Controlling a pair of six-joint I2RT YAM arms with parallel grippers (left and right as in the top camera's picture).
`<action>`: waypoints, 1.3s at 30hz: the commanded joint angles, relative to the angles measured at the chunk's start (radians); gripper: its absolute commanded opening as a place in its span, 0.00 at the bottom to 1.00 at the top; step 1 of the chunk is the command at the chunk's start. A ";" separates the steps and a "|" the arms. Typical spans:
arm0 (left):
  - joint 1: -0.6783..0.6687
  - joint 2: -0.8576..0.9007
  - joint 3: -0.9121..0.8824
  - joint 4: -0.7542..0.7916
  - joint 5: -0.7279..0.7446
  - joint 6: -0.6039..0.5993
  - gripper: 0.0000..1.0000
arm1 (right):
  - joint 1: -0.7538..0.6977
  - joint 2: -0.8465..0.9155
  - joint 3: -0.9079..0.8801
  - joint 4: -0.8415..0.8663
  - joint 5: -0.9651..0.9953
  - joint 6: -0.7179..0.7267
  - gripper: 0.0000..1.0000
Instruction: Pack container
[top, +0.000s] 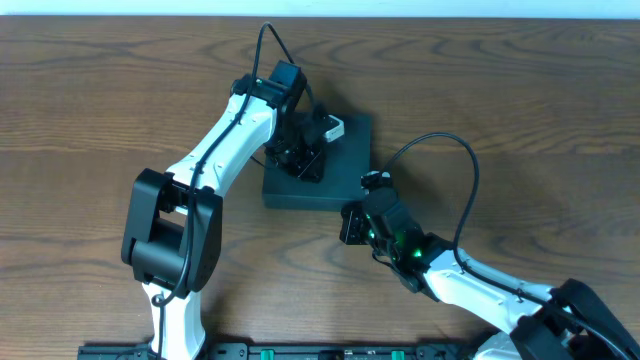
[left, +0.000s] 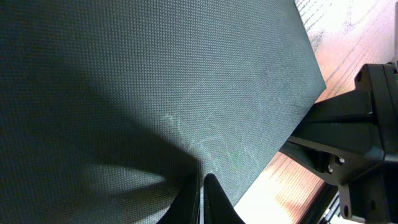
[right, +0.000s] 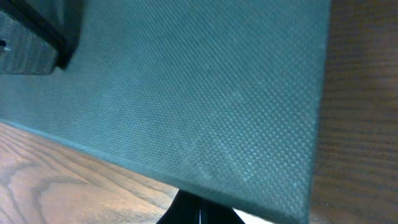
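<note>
Container (top: 345, 172) lid-down at centre of table (top: 90, 110), left gripper (left: 201, 190) on top with tips pinched empty, likely pressing flap flat, right gripper (right: 199, 210) likewise closed at near edge, likely bracing against sliding.

Brown wood-grain table (top: 90, 90), dark closed container (top: 345, 175) lying flat near its centre

Open table (top: 520, 100) stretches beyond the container's (top: 350, 160) far and right sides. The right gripper (top: 352, 215), fingers together, blocks the container's near right corner. The left gripper (top: 300, 165), also pinched closed, sits on the container's lid, and its arm crosses above the container's left edge.
</note>
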 joint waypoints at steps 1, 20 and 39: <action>-0.002 0.003 -0.023 -0.009 -0.021 -0.033 0.06 | 0.002 -0.019 0.000 0.002 -0.031 0.014 0.02; 0.000 -0.649 -0.130 -0.179 -0.106 -0.176 0.06 | 0.002 -0.906 0.008 -0.718 -0.135 -0.181 0.01; 0.000 -1.059 -0.628 -0.173 -0.111 -0.486 0.96 | 0.002 -1.050 0.008 -0.959 -0.135 -0.091 0.99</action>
